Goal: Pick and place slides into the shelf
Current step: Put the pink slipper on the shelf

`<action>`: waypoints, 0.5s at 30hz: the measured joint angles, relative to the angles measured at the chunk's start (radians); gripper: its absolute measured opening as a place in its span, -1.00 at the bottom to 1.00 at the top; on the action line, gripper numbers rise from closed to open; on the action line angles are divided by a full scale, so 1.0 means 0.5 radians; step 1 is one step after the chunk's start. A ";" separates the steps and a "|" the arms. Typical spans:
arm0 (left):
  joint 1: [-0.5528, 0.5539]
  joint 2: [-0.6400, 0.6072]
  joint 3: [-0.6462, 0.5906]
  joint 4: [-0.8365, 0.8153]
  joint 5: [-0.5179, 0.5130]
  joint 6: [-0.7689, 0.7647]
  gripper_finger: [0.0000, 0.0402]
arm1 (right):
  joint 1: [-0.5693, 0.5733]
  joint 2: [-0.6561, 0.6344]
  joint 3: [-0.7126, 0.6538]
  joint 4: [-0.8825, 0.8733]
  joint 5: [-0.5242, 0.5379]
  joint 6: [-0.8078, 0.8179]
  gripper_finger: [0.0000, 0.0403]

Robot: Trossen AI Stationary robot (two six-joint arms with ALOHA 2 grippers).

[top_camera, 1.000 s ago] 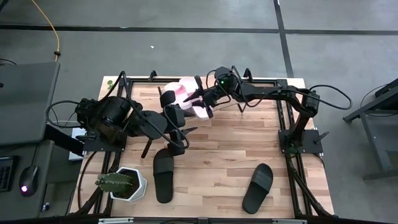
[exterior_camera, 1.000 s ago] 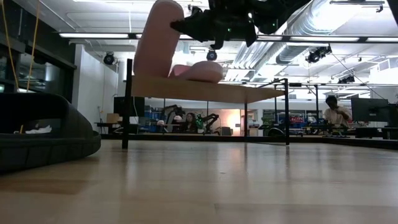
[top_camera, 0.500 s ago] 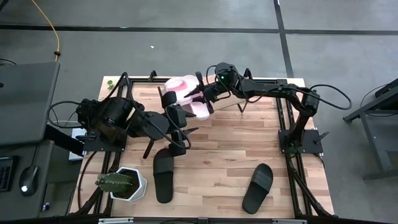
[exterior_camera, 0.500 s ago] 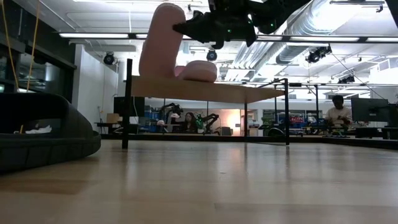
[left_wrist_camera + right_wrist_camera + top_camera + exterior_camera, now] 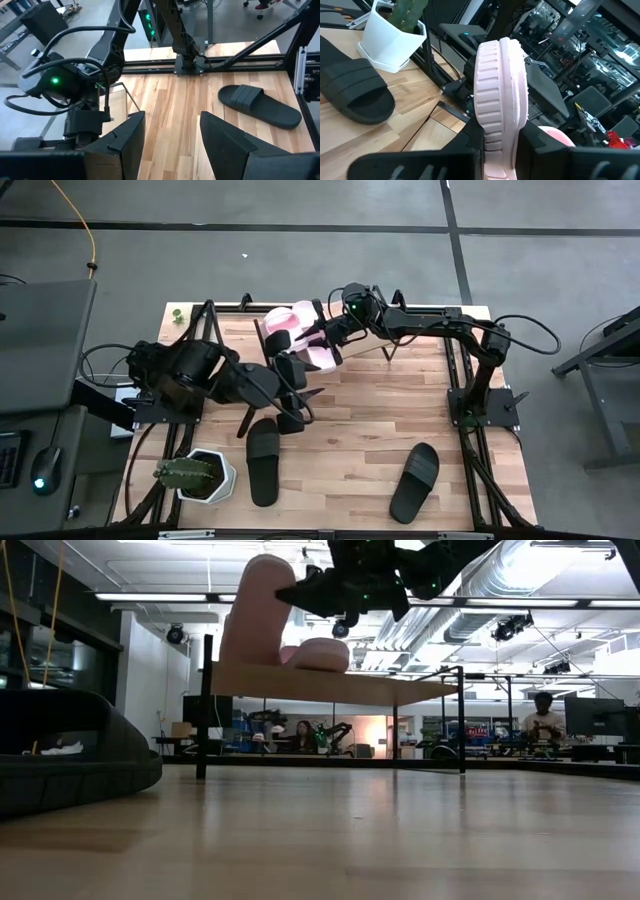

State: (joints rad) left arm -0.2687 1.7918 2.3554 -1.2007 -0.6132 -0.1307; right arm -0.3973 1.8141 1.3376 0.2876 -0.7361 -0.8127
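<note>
Since a second ago the right gripper (image 5: 322, 337) has held its pink slide (image 5: 318, 352) nearly still, and the left gripper (image 5: 298, 393) has eased rightward. From above, the shelf (image 5: 372, 343) sits by the far edge with another pink slide (image 5: 282, 319) on it; one black slide (image 5: 264, 461) lies near the front-left cactus pot (image 5: 203, 476), another black slide (image 5: 415, 481) front-right. Low down, the held slide stands upright on the shelf's end. The left wrist shows fingers (image 5: 127, 140) parted, empty. The right wrist shows fingers clenched on the pink sole.
</note>
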 joint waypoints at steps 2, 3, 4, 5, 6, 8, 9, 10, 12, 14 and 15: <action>0.000 0.000 0.000 0.000 0.000 0.000 -0.12 | -0.001 0.005 0.000 -0.013 -0.006 0.000 -0.84; 0.000 0.000 0.000 0.000 0.000 0.000 -0.12 | 0.000 0.011 0.000 -0.011 -0.011 0.001 -0.84; 0.000 0.000 0.000 0.000 0.000 0.000 -0.12 | 0.000 0.015 -0.001 -0.017 -0.013 0.004 -0.84; 0.000 0.000 0.000 0.000 0.000 0.000 -0.12 | 0.000 0.028 -0.001 -0.016 -0.019 0.009 -0.84; 0.000 0.000 0.000 -0.001 0.001 0.000 -0.12 | 0.000 0.042 0.000 -0.004 -0.028 0.016 -0.84; 0.000 0.000 0.000 -0.001 0.000 0.000 -0.12 | 0.000 0.064 -0.004 -0.017 -0.047 0.027 -0.84; 0.000 0.000 0.000 -0.001 0.000 0.000 -0.12 | 0.002 0.080 -0.003 -0.002 -0.047 0.037 -0.84; 0.000 0.000 0.000 -0.001 0.000 0.000 -0.12 | 0.002 0.090 -0.003 -0.005 -0.050 0.042 -0.84; 0.000 0.000 0.000 -0.001 0.000 -0.001 -0.12 | 0.002 0.104 -0.003 -0.010 -0.039 0.059 -0.84; 0.000 0.000 0.000 -0.001 0.001 -0.001 -0.12 | 0.002 0.105 -0.003 -0.011 -0.015 0.087 -0.80; -0.001 0.000 0.000 -0.001 0.001 -0.001 -0.12 | 0.002 0.105 -0.003 -0.009 -0.010 0.110 -0.74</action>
State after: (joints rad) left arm -0.2691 1.7916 2.3554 -1.2011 -0.6128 -0.1310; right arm -0.3962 1.8664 1.3361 0.2832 -0.7411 -0.7576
